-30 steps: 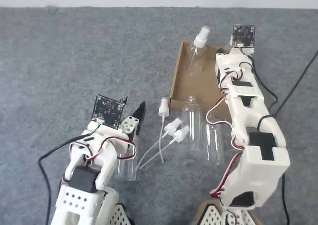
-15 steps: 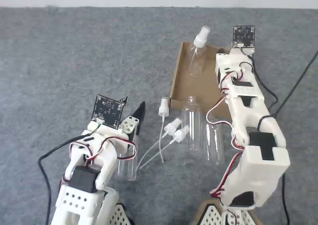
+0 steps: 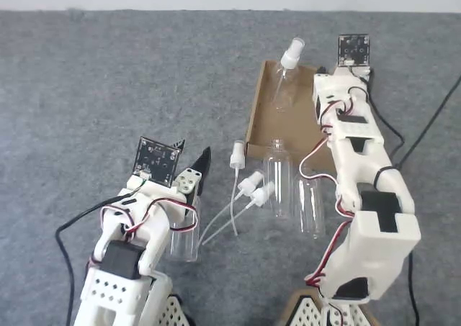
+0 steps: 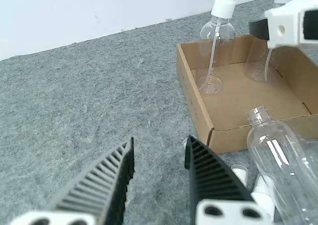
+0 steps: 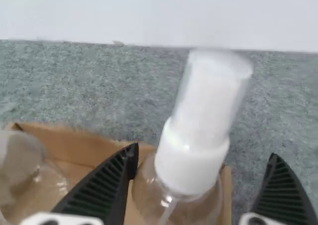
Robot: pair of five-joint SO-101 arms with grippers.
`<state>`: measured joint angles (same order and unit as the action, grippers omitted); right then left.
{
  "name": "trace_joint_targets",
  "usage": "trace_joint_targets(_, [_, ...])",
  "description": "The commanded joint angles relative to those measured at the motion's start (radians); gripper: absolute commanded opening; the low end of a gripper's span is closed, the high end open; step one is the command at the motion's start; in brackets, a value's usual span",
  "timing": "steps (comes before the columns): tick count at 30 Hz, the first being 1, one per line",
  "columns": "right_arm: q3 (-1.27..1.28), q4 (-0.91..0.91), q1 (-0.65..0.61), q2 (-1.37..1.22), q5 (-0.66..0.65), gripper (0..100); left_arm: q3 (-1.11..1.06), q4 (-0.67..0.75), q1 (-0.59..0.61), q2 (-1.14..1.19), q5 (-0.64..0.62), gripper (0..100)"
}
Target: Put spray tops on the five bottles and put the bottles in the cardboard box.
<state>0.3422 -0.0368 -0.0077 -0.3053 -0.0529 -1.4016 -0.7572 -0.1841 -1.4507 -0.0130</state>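
The right pincer (image 5: 202, 158) stands spread wide, released, with a capped bottle (image 5: 206, 106) upright between its jaws inside the cardboard box (image 5: 64, 145). The left pincer (image 4: 159, 143) gapes too, holding nothing, that cardboard box just ahead of it.

I'm seeing open carpet (image 3: 108, 74) across the frame's upper left; bottles (image 3: 278, 178) and spray tops (image 3: 250, 185) are crowding the centre.

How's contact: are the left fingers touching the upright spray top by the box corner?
Apart. The high view shows a strip of carpet between the left fingers and the spray top; the fingers stand open around nothing.
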Motion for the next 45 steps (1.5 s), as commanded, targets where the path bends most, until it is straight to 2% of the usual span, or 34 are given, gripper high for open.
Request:
trace_joint_targets(1, [-0.081, 0.005, 0.01, 0.025, -0.014, 32.8, 0.005, 0.028, 0.006, -0.017, -0.006, 15])
trace_joint_targets(4, [-0.092, 0.008, 0.01, 0.025, -0.014, 32.8, 0.005, 0.028, 0.006, -0.017, -0.006, 15])
trace_joint_targets(11, [-0.19, 0.145, 0.022, 0.025, -0.014, 32.9, 0.005, 0.028, 0.006, -0.017, -0.005, 15])
trace_joint_targets(18, [-0.224, 0.168, 0.027, 0.027, -0.014, 32.9, 0.005, 0.028, 0.006, -0.017, -0.005, 15])
trace_joint_targets(32, [-0.224, 0.32, 0.025, 0.302, -0.014, 32.6, 0.005, 0.028, 0.006, -0.017, -0.005, 15])
trace_joint_targets(38, [-0.224, 0.479, 0.025, 0.466, -0.014, 32.5, 0.005, 0.028, 0.006, -0.017, -0.005, 15])
trace_joint_targets(45, [-0.218, 0.809, 0.019, 0.621, -0.014, 32.5, 0.005, 0.028, 0.006, -0.017, -0.005, 15])
